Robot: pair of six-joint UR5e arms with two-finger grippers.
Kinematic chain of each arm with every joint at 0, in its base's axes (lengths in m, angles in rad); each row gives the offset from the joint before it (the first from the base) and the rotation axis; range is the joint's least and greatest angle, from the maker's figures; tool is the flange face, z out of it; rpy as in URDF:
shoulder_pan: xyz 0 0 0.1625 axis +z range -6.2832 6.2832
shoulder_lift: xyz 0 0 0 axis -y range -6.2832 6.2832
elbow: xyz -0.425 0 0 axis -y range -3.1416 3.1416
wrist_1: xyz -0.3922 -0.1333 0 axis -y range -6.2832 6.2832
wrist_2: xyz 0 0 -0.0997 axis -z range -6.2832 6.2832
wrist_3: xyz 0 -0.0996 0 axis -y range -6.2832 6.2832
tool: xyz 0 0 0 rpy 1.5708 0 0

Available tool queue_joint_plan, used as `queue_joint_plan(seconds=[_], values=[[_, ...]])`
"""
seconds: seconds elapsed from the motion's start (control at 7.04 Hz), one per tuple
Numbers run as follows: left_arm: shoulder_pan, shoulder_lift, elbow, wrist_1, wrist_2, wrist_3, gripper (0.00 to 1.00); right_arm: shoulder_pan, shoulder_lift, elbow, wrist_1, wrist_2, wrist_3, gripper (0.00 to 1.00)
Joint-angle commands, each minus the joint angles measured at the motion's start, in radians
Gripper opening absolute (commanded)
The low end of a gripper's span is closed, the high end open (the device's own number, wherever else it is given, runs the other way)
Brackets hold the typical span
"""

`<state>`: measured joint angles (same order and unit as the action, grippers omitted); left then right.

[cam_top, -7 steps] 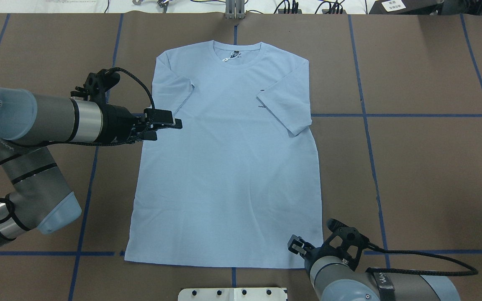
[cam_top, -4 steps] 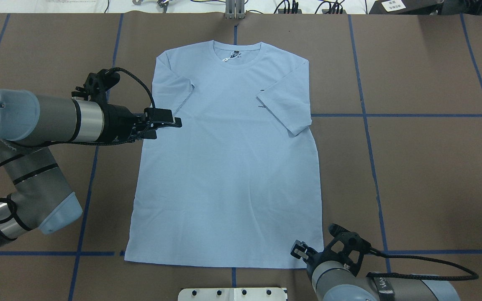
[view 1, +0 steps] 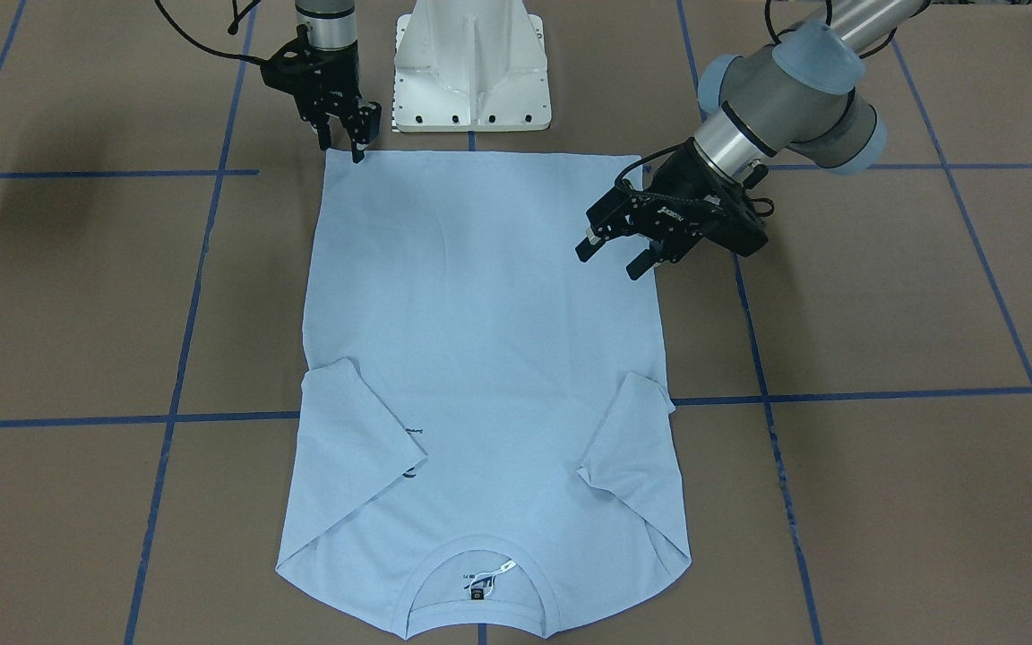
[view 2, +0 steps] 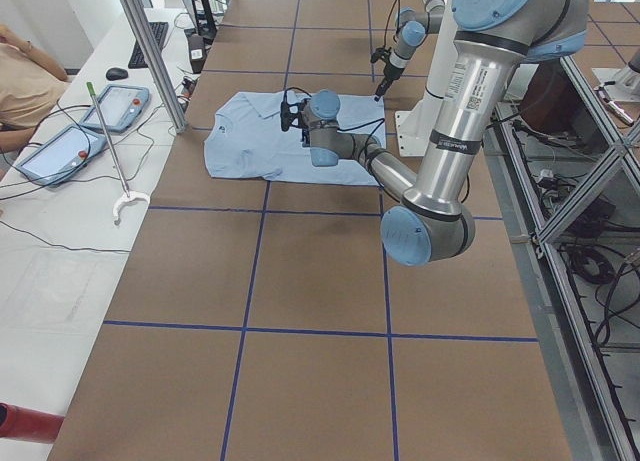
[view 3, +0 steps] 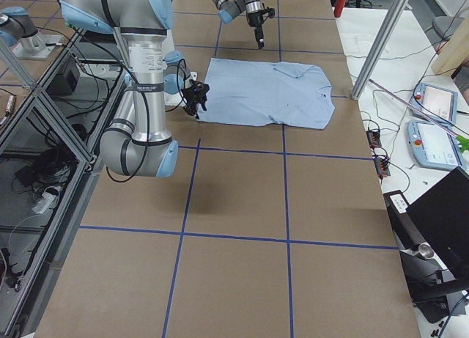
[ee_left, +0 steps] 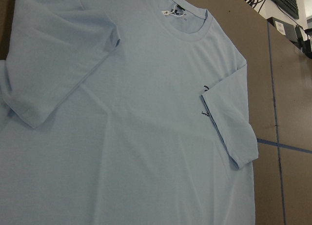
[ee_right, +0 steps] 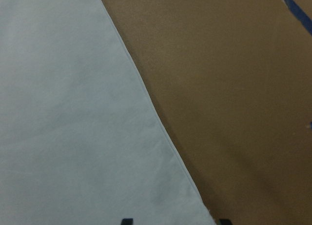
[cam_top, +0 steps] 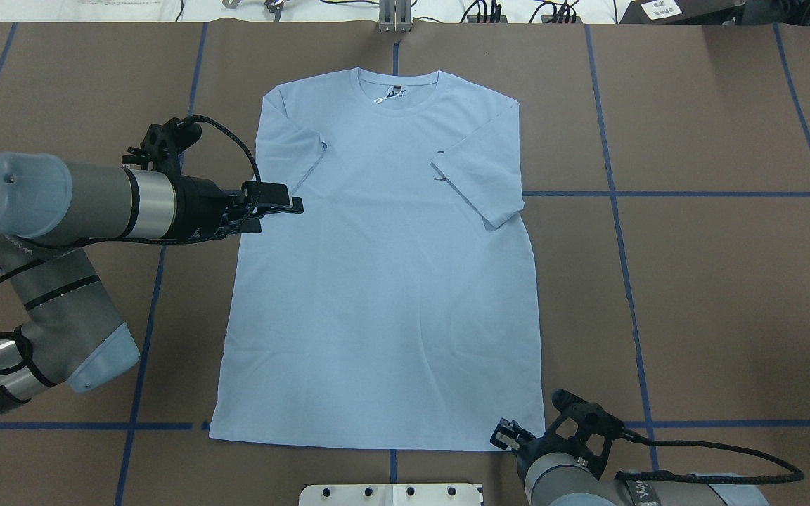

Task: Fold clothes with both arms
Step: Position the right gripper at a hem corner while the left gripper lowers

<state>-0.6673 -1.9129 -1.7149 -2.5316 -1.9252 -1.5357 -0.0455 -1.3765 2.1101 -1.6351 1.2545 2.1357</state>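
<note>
T-shirt (cam_top: 384, 281) lies flat and face up on the bench (cam_top: 693, 281), collar at the far side from the robot, hem towards the base. Both short sleeves are folded in over the chest.

Left hand (view 1: 610, 260): fingers spread, holding nothing. It hovers over the shirt's left side edge, between the folded sleeve and the hem.

Right hand (view 1: 344, 145): points down at the right hem corner. Its wrist view shows two dark fingertips apart, either side of that corner, nothing pinched.

Step in hand, as I judge it: taking hold for the next fold.
- Right hand should settle with the corner well between its fingers and catch both layers, not just the top one.
- Left hand has to come down onto the side edge and do the same.
- Lift both together and low. Uneven pull would likely skew the cloth or flip a sleeve open.

Writing:
- Black neck label (cam_top: 396, 88) with a white tag beside it; text too small to read.
- Chest print (cam_top: 440, 166) is mostly hidden under the sleeve; its dark marks are unreadable.
- White lettering on the left hand's body is not legible.
</note>
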Motion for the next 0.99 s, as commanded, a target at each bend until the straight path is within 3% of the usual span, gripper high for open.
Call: queue_joint_plan(seconds=[0.0,0.57,0.71,0.85], values=[[0.0,0.0,0.008,-0.003,0.006,-0.001,0.98,-0.011,-0.004,-0.001,0.0,-0.003,0.003,0.62],[0.0,0.0,0.009,-0.003,0.008,-0.001,0.98,-0.016,-0.03,0.001,-0.005,-0.004,0.004,0.59],[0.0,0.0,0.017,-0.004,0.008,-0.001,0.98,-0.016,-0.03,0.002,-0.005,-0.004,0.004,0.51],[0.0,0.0,0.018,-0.004,0.008,-0.001,0.98,-0.016,-0.029,0.002,-0.005,-0.004,0.015,0.23]])
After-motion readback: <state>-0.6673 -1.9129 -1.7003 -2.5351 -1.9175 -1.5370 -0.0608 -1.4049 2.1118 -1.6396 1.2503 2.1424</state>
